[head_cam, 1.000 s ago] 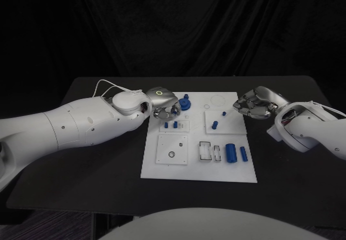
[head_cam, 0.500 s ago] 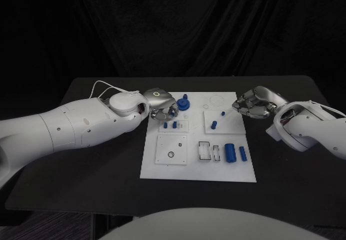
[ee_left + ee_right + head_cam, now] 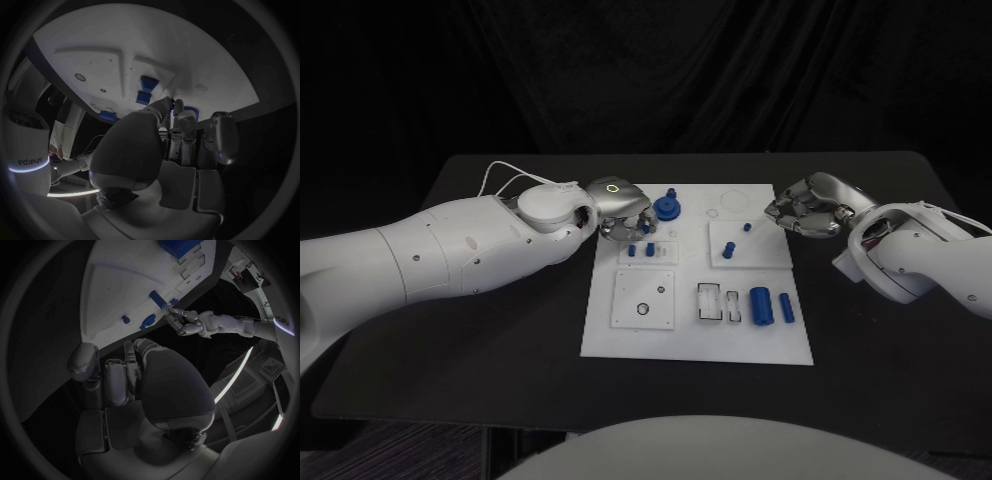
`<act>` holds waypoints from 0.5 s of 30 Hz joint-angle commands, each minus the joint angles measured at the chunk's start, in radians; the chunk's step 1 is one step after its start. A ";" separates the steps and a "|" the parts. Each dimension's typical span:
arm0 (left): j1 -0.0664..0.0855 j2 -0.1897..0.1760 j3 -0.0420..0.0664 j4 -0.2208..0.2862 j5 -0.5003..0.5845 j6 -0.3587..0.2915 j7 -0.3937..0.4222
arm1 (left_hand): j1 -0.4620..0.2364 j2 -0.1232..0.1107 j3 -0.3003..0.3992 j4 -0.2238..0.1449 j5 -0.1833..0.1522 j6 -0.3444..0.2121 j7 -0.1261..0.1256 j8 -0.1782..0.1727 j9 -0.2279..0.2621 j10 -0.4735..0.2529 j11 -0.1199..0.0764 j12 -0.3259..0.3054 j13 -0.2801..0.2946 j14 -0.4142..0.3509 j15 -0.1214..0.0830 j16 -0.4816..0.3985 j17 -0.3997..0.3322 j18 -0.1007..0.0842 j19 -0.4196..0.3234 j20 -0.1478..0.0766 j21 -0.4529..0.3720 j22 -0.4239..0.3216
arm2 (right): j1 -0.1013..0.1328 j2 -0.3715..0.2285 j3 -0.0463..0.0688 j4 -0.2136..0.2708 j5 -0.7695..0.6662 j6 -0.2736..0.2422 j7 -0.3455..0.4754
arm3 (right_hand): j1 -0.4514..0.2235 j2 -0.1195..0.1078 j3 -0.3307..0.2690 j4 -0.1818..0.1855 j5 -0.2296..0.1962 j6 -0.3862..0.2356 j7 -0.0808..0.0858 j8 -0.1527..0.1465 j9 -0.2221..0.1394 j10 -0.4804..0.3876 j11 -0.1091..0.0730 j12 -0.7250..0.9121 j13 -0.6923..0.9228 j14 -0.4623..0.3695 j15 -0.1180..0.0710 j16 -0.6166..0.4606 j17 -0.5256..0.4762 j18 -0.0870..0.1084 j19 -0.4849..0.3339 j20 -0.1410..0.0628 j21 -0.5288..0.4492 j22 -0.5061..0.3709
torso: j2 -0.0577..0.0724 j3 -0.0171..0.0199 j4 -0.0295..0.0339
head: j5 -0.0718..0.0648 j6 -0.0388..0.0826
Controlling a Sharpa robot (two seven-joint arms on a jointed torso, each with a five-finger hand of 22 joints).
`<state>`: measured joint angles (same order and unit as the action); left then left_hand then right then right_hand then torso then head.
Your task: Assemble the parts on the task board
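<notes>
The white task board (image 3: 632, 340) lies in the middle of the black table. A round blue part with a peg (image 3: 669, 207) stands at its far left corner. My left hand (image 3: 625, 212) hovers beside that part, fingers (image 3: 165, 107) stretched down to the board (image 3: 156, 45) near two small blue pegs (image 3: 640, 249); another small blue peg is between its fingertips. My right hand (image 3: 808, 208) rests off the board's right edge, fingers curled in and holding nothing. The right wrist view shows the left hand (image 3: 199, 324) with its fingertips close to a blue peg (image 3: 159, 299).
Two blue cylinders (image 3: 772, 306) lie at the board's near right beside empty slots (image 3: 714, 302). Two small blue pegs (image 3: 738, 238) stand on the right raised plate. A white cable (image 3: 509, 172) loops behind my left arm. Bare black table (image 3: 473, 350) surrounds the board.
My left hand has drawn slightly back towards the far left of the board. The right hand and the other parts have not moved.
</notes>
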<state>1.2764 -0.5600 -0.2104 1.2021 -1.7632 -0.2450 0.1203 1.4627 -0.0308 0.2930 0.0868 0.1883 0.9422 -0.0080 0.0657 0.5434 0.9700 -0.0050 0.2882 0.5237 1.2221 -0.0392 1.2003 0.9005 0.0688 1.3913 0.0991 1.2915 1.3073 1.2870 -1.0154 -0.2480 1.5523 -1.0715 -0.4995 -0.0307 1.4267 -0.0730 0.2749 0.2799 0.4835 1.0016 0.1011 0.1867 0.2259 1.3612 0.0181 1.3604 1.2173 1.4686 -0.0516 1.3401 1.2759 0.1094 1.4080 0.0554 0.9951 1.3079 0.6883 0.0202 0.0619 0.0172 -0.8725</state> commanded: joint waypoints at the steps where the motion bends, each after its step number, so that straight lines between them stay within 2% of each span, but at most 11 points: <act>1: -0.001 -0.001 0.000 -0.002 0.001 0.019 0.001 | -0.009 -0.001 -0.004 0.003 -0.006 -0.019 -0.002 -0.005 -0.005 -0.015 0.003 -0.007 0.002 -0.011 0.002 -0.005 -0.005 -0.006 -0.008 0.003 -0.008 0.179 | -0.002 0.000 0.000 0.000 -0.001 0.007 -0.017 | 0.008 0.000 0.004 0.000 -0.005 -0.010 0.000 -0.006 0.002 -0.003 0.000 -0.006 -0.001 0.014 0.002 -0.006 -0.001 -0.002 -0.005 0.001 -0.002 0.119 | 0.001 0.0003 0.0001 | 0.001 0.000; 5: -0.001 -0.002 0.000 -0.002 0.001 0.023 -0.007 | -0.020 -0.009 -0.003 0.018 -0.046 -0.087 -0.026 -0.006 -0.030 -0.069 0.020 -0.037 0.001 -0.027 0.015 -0.018 -0.025 -0.001 -0.023 0.004 -0.032 0.172 | -0.002 0.000 0.000 0.000 -0.001 0.008 -0.017 | 0.008 0.000 0.004 0.000 -0.005 -0.010 0.000 -0.006 0.002 -0.003 0.000 -0.006 -0.001 0.014 0.002 -0.006 -0.001 -0.002 -0.005 0.001 -0.002 0.119 | 0.001 0.0000 0.0000 | 0.001 0.000; 10: -0.002 -0.010 0.000 0.001 0.001 0.005 -0.014 | -0.032 -0.027 -0.009 0.035 -0.069 -0.164 -0.050 -0.005 -0.058 -0.137 0.039 -0.070 -0.005 -0.039 0.030 -0.026 -0.038 0.002 -0.033 0.006 -0.053 0.167 | -0.002 -0.003 0.000 0.001 -0.001 0.007 -0.016 | 0.009 0.000 0.004 0.000 -0.005 -0.011 0.001 -0.006 0.002 -0.004 0.000 -0.006 -0.002 0.014 0.002 -0.006 -0.001 -0.002 -0.005 0.001 -0.004 0.118 | 0.001 0.0001 -0.0005 | 0.002 0.000; 12: -0.002 -0.018 0.000 0.003 0.001 -0.026 -0.010 | -0.029 -0.033 -0.014 0.039 -0.072 -0.227 -0.078 -0.005 -0.078 -0.169 0.050 -0.076 0.000 -0.042 0.039 -0.025 -0.040 0.002 -0.033 0.008 -0.057 0.167 | -0.002 -0.005 0.000 0.002 -0.001 0.006 -0.015 | 0.008 -0.001 0.004 0.000 -0.006 -0.011 0.001 -0.007 0.002 -0.004 0.001 -0.006 -0.002 0.014 0.002 -0.007 -0.002 -0.002 -0.006 0.001 -0.005 0.118 | 0.001 0.0004 -0.0005 | 0.002 0.000; 14: -0.002 -0.029 0.000 0.006 0.001 -0.065 -0.001 | -0.028 -0.035 -0.017 0.040 -0.072 -0.251 -0.091 -0.004 -0.084 -0.180 0.052 -0.076 0.004 -0.041 0.041 -0.024 -0.039 0.002 -0.032 0.008 -0.057 0.168 | -0.002 -0.007 0.000 0.004 -0.001 0.003 -0.010 | 0.008 -0.001 0.004 0.000 -0.006 -0.011 0.001 -0.007 0.002 -0.004 0.001 -0.006 -0.002 0.014 0.002 -0.007 -0.002 -0.002 -0.006 0.001 -0.005 0.118 | 0.001 0.0002 -0.0005 | 0.003 0.000; 15: -0.002 -0.033 0.000 0.007 0.001 -0.082 0.005 | -0.026 -0.036 -0.023 0.040 -0.072 -0.284 -0.109 -0.004 -0.091 -0.197 0.058 -0.076 0.010 -0.040 0.045 -0.021 -0.037 0.002 -0.030 0.010 -0.057 0.168 | -0.002 -0.009 0.000 0.005 -0.001 0.001 -0.008 | 0.008 -0.001 0.004 0.000 -0.006 -0.011 0.001 -0.007 0.002 -0.004 0.001 -0.007 -0.002 0.014 0.002 -0.007 -0.002 -0.002 -0.005 0.001 -0.004 0.119 | 0.001 0.0000 -0.0005 | 0.003 0.000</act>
<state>1.2755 -0.5888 -0.2116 1.2053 -1.7640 -0.2538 0.1113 1.4363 -0.0571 0.2760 0.1261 0.1224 0.6817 -0.1036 0.0658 0.4582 0.7861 0.0490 0.2157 0.5290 1.1813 -0.0049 1.1801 0.8619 0.0689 1.3634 0.1055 1.2371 1.3073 1.2869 -1.0210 -0.2480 1.5538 -1.0715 -0.4979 -0.0319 1.4277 -0.0720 0.2748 0.2799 0.4835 0.9980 0.1047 0.1867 0.2266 1.3612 0.0181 1.3604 1.2167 1.4686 -0.0516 1.3401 1.2743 0.1094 1.4080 0.0555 0.9951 1.3077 0.6891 0.0201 0.0617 0.0194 -0.8725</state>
